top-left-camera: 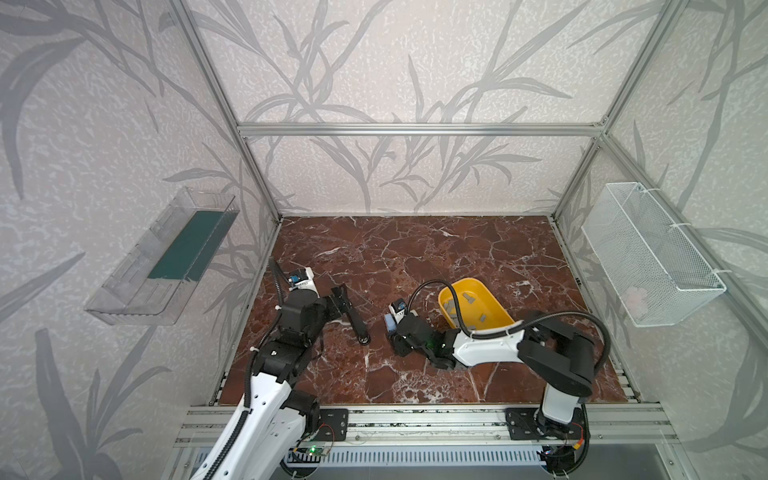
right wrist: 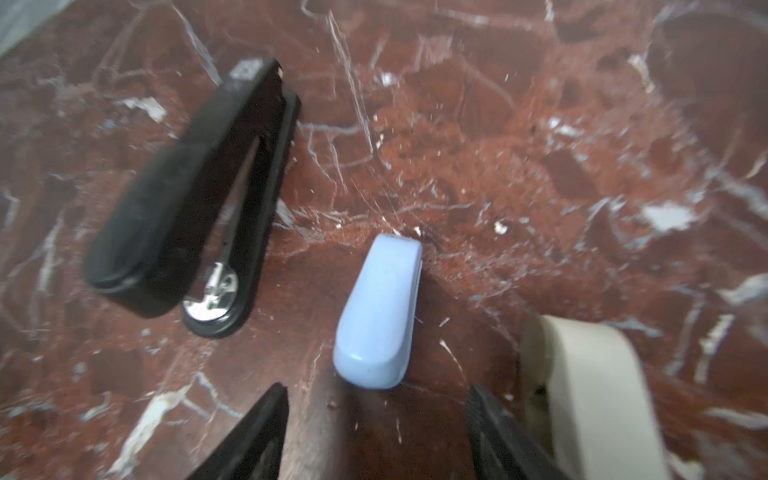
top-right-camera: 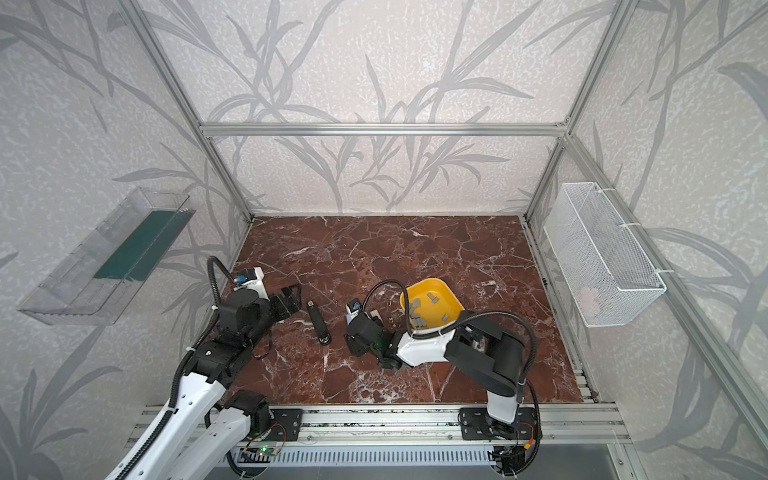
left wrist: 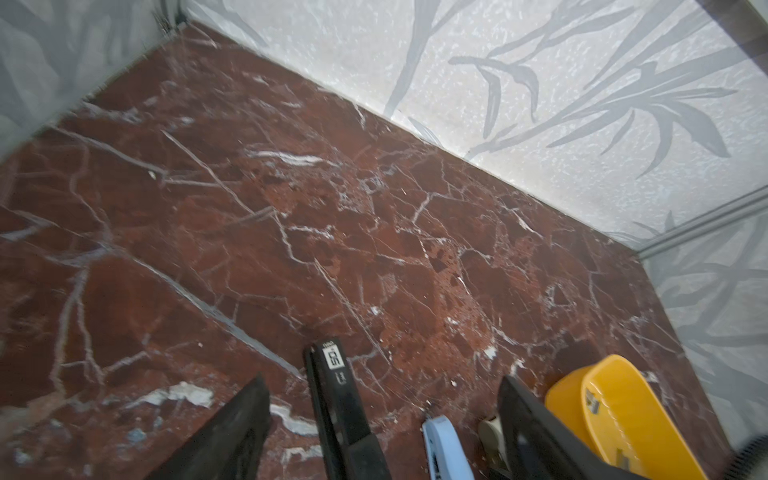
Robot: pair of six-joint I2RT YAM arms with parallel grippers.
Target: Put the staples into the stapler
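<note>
Several grey staples (top-left-camera: 469,298) lie in a yellow tray (top-left-camera: 505,313), seen in both top views. A long black stapler (top-left-camera: 357,323) lies shut on the marble table. A small light blue stapler (right wrist: 380,311) and a small cream stapler (right wrist: 582,374) lie between the black stapler and the tray. My left gripper (top-left-camera: 340,296) is open, just left of the black stapler's far end and apart from it. My right gripper (right wrist: 377,399) is open and empty, with the blue stapler's rear end just ahead of its fingertips. The cream stapler lies outside one finger.
A clear plastic shelf (top-left-camera: 166,257) hangs on the left wall. A white wire basket (top-left-camera: 648,253) hangs on the right wall. An aluminium rail (top-left-camera: 415,419) runs along the table's front edge. The right arm's cable arches over the yellow tray.
</note>
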